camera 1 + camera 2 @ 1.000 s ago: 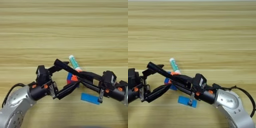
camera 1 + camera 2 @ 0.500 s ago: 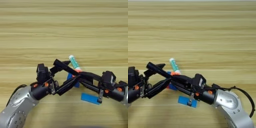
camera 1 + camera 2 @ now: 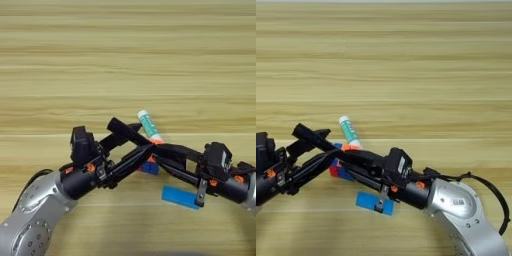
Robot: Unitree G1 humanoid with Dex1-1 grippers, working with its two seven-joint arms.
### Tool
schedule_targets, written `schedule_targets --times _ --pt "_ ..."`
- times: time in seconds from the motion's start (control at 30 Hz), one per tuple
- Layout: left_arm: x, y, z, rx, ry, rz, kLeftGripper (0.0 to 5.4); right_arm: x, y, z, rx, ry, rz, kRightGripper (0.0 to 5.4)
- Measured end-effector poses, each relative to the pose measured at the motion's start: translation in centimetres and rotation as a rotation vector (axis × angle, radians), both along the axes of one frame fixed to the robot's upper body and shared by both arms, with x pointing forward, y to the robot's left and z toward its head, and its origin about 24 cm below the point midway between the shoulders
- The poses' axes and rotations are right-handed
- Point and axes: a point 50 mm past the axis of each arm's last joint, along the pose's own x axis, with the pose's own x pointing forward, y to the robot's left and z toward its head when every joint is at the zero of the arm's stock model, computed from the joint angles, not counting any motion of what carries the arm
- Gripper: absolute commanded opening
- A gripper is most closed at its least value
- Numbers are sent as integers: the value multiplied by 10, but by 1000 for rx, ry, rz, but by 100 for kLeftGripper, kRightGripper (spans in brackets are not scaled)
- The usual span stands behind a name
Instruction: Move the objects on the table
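Light-yellow wooden planks of the table (image 3: 125,60) fill the left eye view. A white glue stick with a green label (image 3: 149,126) is seen lying flat, tilted, near the lower middle. Just below the glue stick, the two grippers meet. The left gripper (image 3: 142,142) is reached in from the lower left of the glue stick, its two black fingers spread apart, one ending just beside the stick's left, the other lower, over a multicoloured puzzle cube (image 3: 149,166) that is mostly hidden beneath them. The right gripper (image 3: 163,152) is extended from the lower right of the glue stick, its long fingers meeting the left's; whether they are apart or closed cannot be told. A flat blue block (image 3: 180,197) is laid below and right of the glue stick, under the right wrist.

From the right eye view, the glue stick (image 3: 349,132) is seen left of centre. The cube (image 3: 339,169) is shown just below it, partly covered by fingers. The blue block (image 3: 374,202) is placed further below, apart from it.
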Motion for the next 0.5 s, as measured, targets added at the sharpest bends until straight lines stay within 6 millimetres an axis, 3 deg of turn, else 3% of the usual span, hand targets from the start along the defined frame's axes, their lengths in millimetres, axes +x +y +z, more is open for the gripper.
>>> schedule_targets --times 0.5 --pt "1 2 0 -10 5 6 152 0 0 0 9 3 6 87"
